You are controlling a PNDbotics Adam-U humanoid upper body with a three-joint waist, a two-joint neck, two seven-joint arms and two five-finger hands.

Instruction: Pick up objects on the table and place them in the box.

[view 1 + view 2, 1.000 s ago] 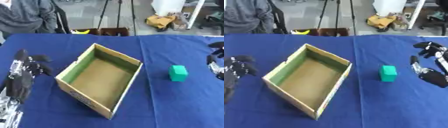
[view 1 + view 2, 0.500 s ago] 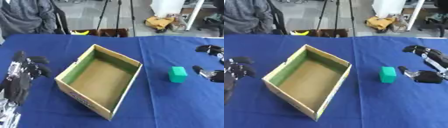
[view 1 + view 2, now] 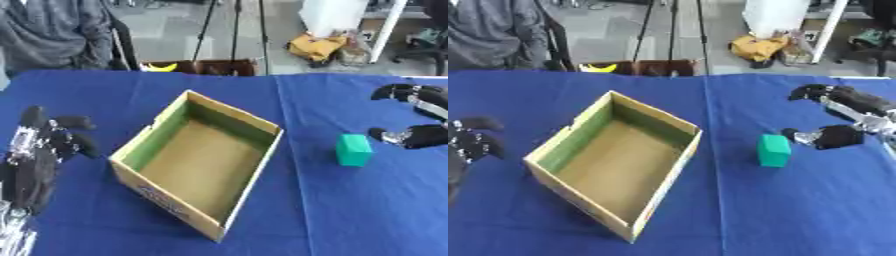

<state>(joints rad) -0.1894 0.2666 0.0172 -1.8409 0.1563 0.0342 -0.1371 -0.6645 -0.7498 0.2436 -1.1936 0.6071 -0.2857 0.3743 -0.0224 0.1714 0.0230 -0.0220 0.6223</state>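
- The green block (image 3: 773,150) sits upright on the blue bench (image 3: 798,215), to the right of the cardboard box (image 3: 614,162) and apart from it.
- The right robot hand (image 3: 837,135) is just beside the block on its right, fingers and thumb spread in a wide curve — not touching it, holding nothing.
- The step in hand looks like the reach for the block. To do it well, the hand should come level with the block's middle, set the thumb on 1 flat face and the fingers on the opposite one, then close squarely so the block does not twist or skid on the cloth.
- The lift needs to clear the box's near wall before the block goes over the open top; the box looks empty inside.
- The left robot hand (image 3: 39,150) rests at the lower left, fingers towards the box and relaxed, near the box but not touching it.
- Nothing lies between block and box — the path is open. Tripod legs (image 3: 210,30) stand on the floor well behind the bench.
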